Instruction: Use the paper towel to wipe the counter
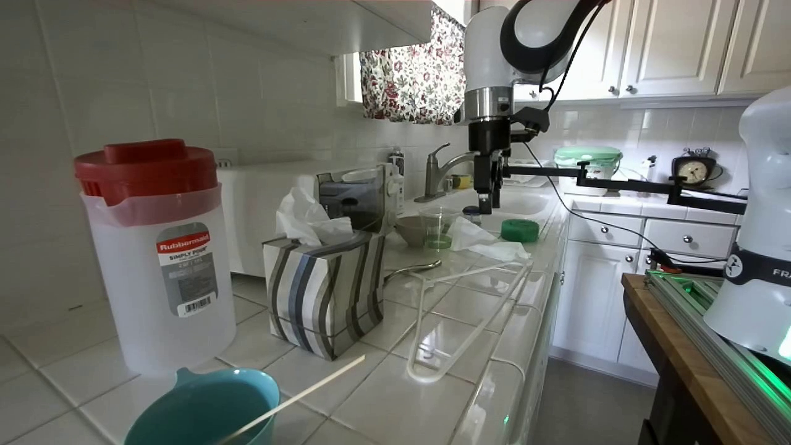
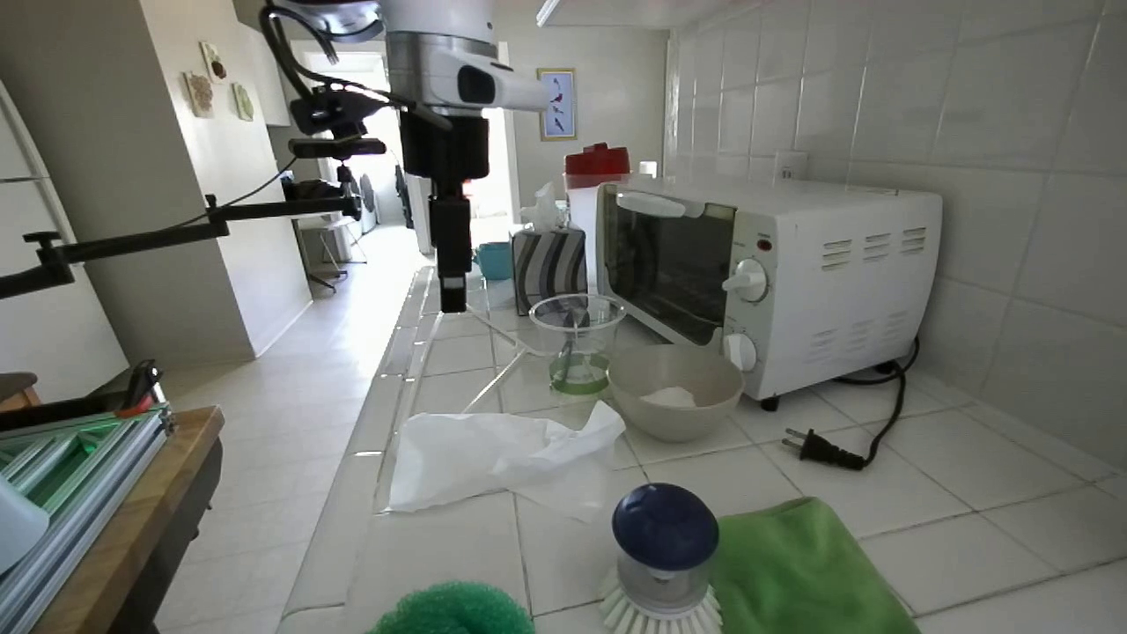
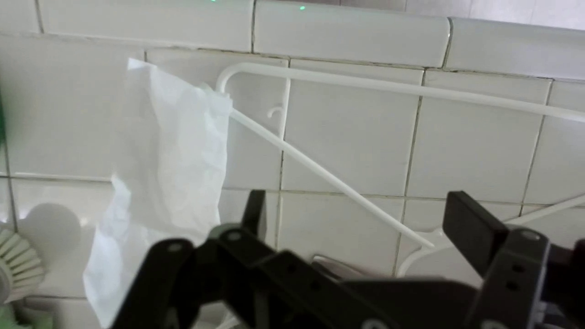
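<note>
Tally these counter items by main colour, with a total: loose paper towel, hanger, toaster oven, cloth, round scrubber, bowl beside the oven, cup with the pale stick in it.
White: 3 (paper towel, hanger, toaster oven)
Green: 2 (cloth, scrubber)
Beige: 1 (bowl)
Teal: 1 (cup)
Total: 7

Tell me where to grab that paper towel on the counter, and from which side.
Pinch the paper towel by its raised end beside the bowl, coming down from above. In both exterior views that end peaks off the counter while the rest lies lower, so the open gripper could probably close across the crest. Go gently: the paper towel looks thin and the bowl is near.
</note>
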`<state>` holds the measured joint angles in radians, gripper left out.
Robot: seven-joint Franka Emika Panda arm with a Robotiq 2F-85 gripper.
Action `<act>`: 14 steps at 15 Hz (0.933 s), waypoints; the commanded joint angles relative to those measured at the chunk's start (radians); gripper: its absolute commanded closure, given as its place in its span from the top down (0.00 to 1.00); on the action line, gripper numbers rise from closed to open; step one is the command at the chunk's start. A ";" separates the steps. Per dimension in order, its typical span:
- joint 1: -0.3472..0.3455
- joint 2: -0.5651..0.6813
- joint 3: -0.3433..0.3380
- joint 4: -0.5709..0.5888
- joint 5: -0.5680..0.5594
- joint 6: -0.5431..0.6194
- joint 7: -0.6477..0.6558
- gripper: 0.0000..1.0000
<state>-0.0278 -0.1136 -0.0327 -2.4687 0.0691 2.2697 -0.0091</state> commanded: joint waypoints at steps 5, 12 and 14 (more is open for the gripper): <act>0.007 -0.010 0.017 0.012 -0.023 0.003 0.048 1.00; 0.037 -0.015 0.055 0.050 0.012 0.024 0.108 1.00; 0.040 -0.014 0.057 0.049 0.012 0.028 0.118 1.00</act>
<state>0.0080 -0.1282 0.0232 -2.4226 0.0681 2.2905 0.0863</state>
